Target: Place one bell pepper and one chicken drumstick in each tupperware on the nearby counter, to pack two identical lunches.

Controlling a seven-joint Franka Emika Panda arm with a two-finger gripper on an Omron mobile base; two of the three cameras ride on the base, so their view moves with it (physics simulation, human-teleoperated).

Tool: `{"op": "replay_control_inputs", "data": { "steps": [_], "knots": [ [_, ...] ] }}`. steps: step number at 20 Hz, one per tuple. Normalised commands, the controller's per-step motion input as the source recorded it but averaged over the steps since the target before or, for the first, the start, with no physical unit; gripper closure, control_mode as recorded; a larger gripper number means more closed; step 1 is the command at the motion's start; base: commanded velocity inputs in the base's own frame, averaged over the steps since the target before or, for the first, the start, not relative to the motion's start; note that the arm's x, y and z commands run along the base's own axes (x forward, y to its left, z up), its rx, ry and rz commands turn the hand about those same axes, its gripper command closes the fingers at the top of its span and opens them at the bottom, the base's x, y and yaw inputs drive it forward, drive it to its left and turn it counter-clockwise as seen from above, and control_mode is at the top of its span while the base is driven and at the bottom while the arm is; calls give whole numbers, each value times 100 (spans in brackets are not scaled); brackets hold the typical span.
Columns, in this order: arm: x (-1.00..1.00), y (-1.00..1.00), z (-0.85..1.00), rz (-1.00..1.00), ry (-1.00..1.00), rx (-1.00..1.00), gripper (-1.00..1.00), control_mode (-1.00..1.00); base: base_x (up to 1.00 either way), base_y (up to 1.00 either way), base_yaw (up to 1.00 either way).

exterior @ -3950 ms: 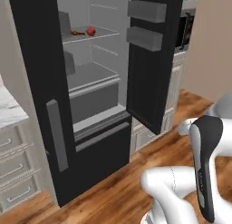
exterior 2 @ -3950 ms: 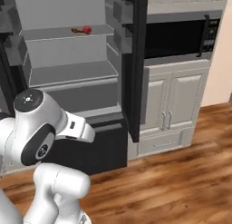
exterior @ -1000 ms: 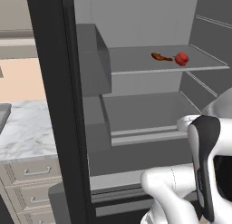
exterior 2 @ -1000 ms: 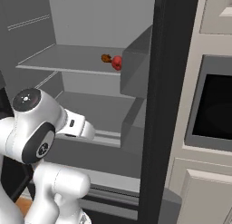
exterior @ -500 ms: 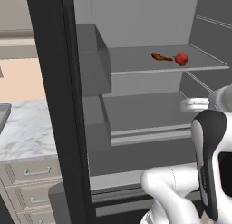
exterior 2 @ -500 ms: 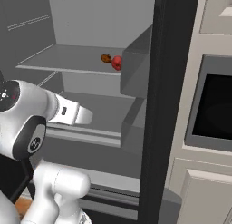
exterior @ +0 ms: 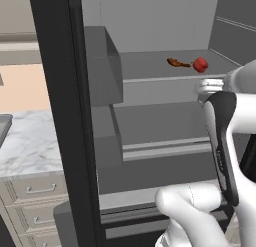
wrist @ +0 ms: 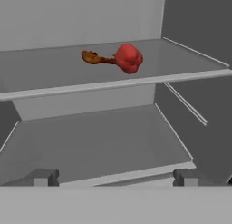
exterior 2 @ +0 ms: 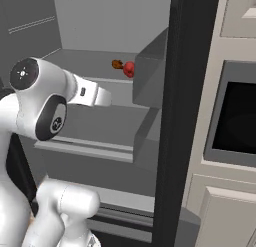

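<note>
One red bell pepper lies on the upper fridge shelf, touching the thin end of a brown chicken drumstick on its left. The same pepper and drumstick show on the shelf from the left base, and again as pepper and drumstick from the right base. My gripper is open, its fingertips wide apart with nothing between them, a little below and in front of that shelf. The marble counter lies left of the fridge. The tupperware is out of view.
The black edge of the open fridge door carries grey door bins left of the shelves. A second door edge stands to the right, with a built-in microwave beyond it. A lower shelf lies under the upper one.
The base drove up close to the open fridge earlier. Over the last second the views held still while my arm swung up and forward toward the upper shelf; the gripper stayed open.
</note>
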Motion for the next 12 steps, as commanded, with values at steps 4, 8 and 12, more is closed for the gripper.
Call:
{"op": "replay_control_inputs", "data": {
  "steps": [4, 8, 12],
  "knots": [
    [44, -21, 40, 0, -6, 0, -100, -100, 0, 0, 0],
    [57, -13, 21, 0, 0, 0, -100, -100, 0, 0, 0],
    [52, -14, 20, 0, 1, 0, -100, -100, 0, 0, 0]
  ]
}}
